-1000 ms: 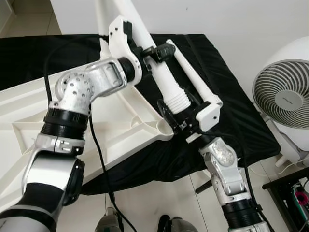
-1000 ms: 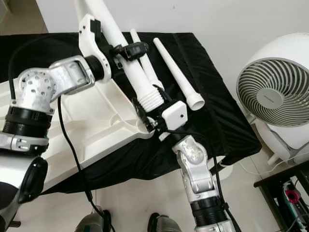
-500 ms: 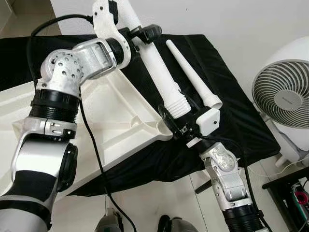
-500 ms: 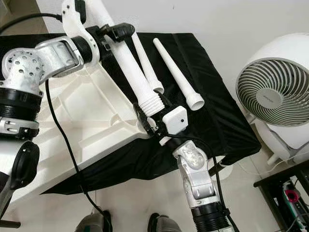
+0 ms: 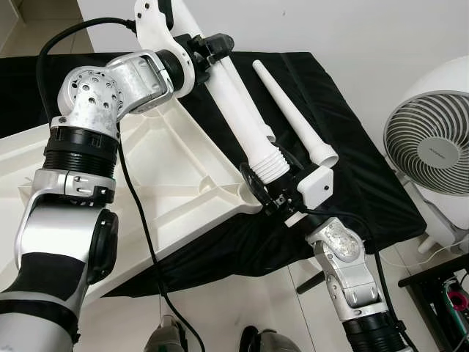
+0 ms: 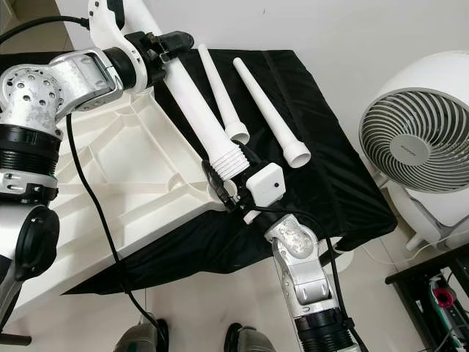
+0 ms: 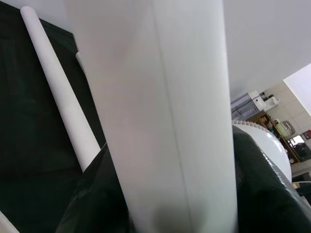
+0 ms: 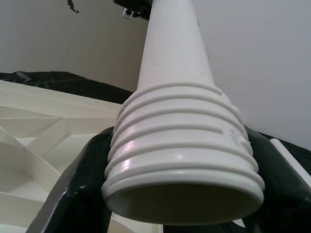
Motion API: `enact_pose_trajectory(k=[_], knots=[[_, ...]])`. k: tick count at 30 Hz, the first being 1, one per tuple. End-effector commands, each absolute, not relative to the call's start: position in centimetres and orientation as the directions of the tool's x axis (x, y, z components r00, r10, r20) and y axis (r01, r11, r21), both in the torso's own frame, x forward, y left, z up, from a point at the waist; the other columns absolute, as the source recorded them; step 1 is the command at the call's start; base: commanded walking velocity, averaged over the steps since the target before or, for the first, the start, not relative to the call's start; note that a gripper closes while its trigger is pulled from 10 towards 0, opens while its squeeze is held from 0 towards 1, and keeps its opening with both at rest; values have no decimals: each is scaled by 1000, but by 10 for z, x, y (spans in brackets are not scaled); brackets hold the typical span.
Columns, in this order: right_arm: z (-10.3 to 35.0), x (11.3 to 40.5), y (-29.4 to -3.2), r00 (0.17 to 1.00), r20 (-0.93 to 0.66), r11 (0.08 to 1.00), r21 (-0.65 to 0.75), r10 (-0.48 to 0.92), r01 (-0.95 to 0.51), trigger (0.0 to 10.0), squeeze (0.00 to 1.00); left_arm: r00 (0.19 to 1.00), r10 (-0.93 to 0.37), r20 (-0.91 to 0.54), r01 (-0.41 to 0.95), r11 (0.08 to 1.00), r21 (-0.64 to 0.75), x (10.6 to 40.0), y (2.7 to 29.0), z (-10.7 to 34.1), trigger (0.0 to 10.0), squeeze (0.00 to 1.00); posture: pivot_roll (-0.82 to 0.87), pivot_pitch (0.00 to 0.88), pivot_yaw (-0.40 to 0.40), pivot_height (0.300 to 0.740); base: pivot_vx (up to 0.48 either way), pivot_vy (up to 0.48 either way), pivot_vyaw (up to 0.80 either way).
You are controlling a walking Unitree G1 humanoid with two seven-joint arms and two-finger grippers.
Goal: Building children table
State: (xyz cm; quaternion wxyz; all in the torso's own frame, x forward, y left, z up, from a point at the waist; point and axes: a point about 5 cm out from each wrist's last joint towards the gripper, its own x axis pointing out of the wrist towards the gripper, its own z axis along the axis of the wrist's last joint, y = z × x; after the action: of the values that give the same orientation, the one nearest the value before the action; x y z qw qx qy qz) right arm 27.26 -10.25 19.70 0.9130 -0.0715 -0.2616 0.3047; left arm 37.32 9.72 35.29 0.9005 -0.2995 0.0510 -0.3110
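I have both grippers on one white table leg [image 5: 242,110], which slants over the corner of the upturned white tabletop [image 5: 183,176]. My left gripper [image 5: 209,51] is clamped around the leg's narrow upper part, fingers closed tight against the shaft. My right gripper [image 5: 272,183] grips the ribbed, threaded end [image 8: 182,145] at the bottom, its black fingers [image 8: 80,194] pressed on either side of the threads, just above the tabletop's corner socket [image 6: 223,192]; I cannot tell whether the threads touch the socket. Two more loose legs [image 6: 267,114] lie side by side on the black cloth [image 5: 344,147] just beyond the corner, wide open ends toward me. A white fan [image 6: 414,139] stands on the floor well off to my right.
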Motion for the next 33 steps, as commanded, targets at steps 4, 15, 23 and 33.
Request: enact_pose_trajectory(k=[4,15,23,33], knots=[[199,271,-106,672,437,801,-303,598,-516,10000,0,327,-856,401,911,173,-373,346,83,377,0,0,77,133,-36,740,0,0,0],[201,274,-108,684,427,806,-269,591,-527,10000,1000,327,-858,396,926,207,-315,341,82,384,10000,0,74,120,-40,740,0,0,0],[208,284,-108,737,372,824,-194,564,-532,10000,0,349,-850,394,937,326,-126,330,72,384,10000,0,73,112,-44,740,0,0,0],[216,293,-98,760,344,833,-181,552,-523,10000,0,399,-817,417,877,473,87,311,50,370,10000,0,79,111,-49,740,0,0,0]])
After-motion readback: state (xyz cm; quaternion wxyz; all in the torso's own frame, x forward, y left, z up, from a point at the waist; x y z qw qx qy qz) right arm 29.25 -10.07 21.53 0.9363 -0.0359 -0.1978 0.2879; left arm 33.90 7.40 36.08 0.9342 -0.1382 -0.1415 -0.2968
